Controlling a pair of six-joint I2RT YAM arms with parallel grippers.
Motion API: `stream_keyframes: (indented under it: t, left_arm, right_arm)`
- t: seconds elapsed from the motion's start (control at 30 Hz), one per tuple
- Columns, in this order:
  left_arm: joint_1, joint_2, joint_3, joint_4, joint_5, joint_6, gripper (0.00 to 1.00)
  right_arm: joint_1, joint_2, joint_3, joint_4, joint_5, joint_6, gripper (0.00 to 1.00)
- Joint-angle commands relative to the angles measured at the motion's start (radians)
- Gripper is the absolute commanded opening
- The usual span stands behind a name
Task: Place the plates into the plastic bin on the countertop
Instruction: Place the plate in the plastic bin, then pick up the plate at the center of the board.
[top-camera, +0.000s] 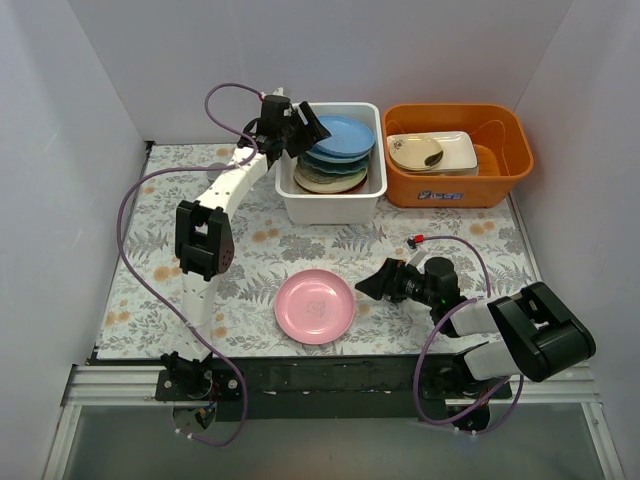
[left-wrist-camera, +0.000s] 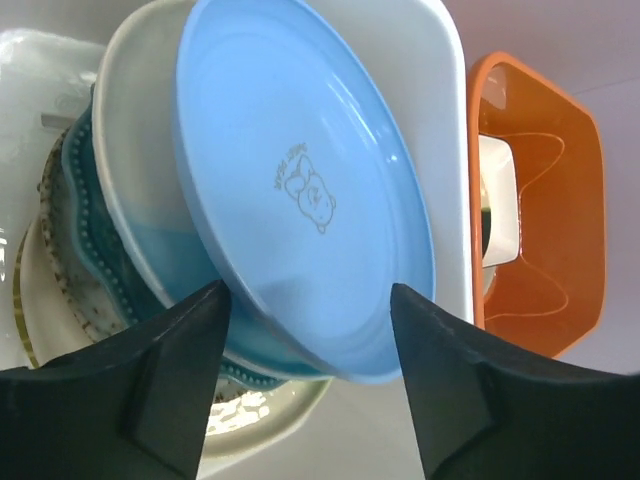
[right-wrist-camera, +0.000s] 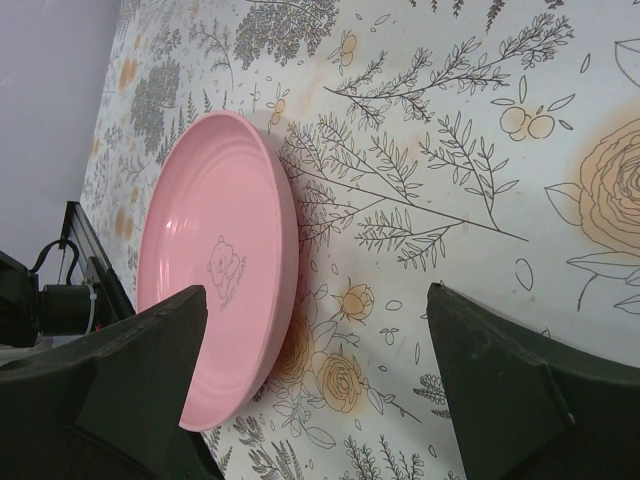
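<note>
**Pink plate on the counter, the rest stacked in the white bin**

Your right tool (top-camera: 372, 285) lies low over the counter (top-camera: 150, 200), its fingers spread wide apart and gripping nothing. The pink plate (top-camera: 315, 306) sits flat just to its left, close to it but apart. In the right wrist view that plate (right-wrist-camera: 215, 310) lies at the left, by the left finger of the open right tool (right-wrist-camera: 315, 292), with bare fern-printed counter (right-wrist-camera: 450, 150) between the fingers.

The pink plate lies near the front edge, where a black rail (top-camera: 330, 360) runs along the counter. Open counter separates it from the white plastic bin (top-camera: 330, 208) at the back.

Your left tool (top-camera: 305, 125) hangs over the bin's left rim, fingers also apart. In the left wrist view, the blue plate (left-wrist-camera: 300, 180) shows tilted between the fingers of the left tool (left-wrist-camera: 310, 300); it leans on a stack that includes a teal plate (left-wrist-camera: 100, 230) with a beaded rim.

The orange tub (top-camera: 455, 190) stands just right of the bin and holds a white rectangular dish (top-camera: 455, 150) with a beige bowl (top-camera: 415, 150) on it. White walls close in left, back and right
</note>
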Motion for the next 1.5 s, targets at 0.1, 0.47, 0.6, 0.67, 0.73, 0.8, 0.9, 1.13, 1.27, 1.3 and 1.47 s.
stream_keyframes:
  t: [0.1,0.47,0.6,0.67,0.73,0.8,0.9,1.13,1.27,1.3,1.47]
  left_arm:
    - [0.009,-0.143,-0.086,0.006,0.026,0.029,0.87]
    - [0.007,-0.317,-0.251,0.087,0.009,0.029,0.98]
    - [0.007,-0.334,-0.265,0.087,0.018,0.027,0.98]
    - [0.007,-0.347,-0.282,0.089,0.018,0.026,0.98]
    - [0.007,-0.362,-0.319,0.098,0.023,0.021,0.98]
    - [0.007,-0.394,-0.357,0.118,0.032,0.017,0.98]
    - [0.007,-0.449,-0.426,0.13,0.028,0.03,0.98]
    - [0.007,-0.632,-0.619,0.151,0.008,0.049,0.98]
    - [0.007,-0.735,-0.742,0.161,0.005,0.052,0.98]
    - [0.006,-0.758,-0.788,0.159,0.003,0.052,0.98]
    - [0.006,-0.879,-0.914,0.144,-0.012,0.064,0.98]
  right_arm:
    - [-0.004,-0.013,-0.024,-0.014,0.006,-0.013,0.98]
    - [-0.005,-0.018,-0.026,-0.013,-0.001,-0.011,0.98]
    - [-0.005,-0.021,-0.027,-0.011,-0.001,-0.01,0.98]
    - [-0.005,-0.024,-0.026,-0.016,-0.002,-0.01,0.98]
    - [-0.005,-0.027,-0.03,-0.016,-0.002,-0.01,0.98]
    - [-0.005,-0.033,-0.03,-0.022,-0.001,-0.01,0.98]
    - [-0.007,-0.039,-0.034,-0.023,0.003,-0.01,0.98]
    - [-0.005,-0.038,-0.032,-0.028,-0.005,-0.011,0.98]
    - [-0.005,-0.032,-0.035,-0.017,-0.008,-0.007,0.98]
    - [-0.005,-0.03,-0.035,-0.016,-0.008,-0.005,0.98]
    - [-0.005,-0.009,-0.035,0.007,-0.017,0.001,0.98]
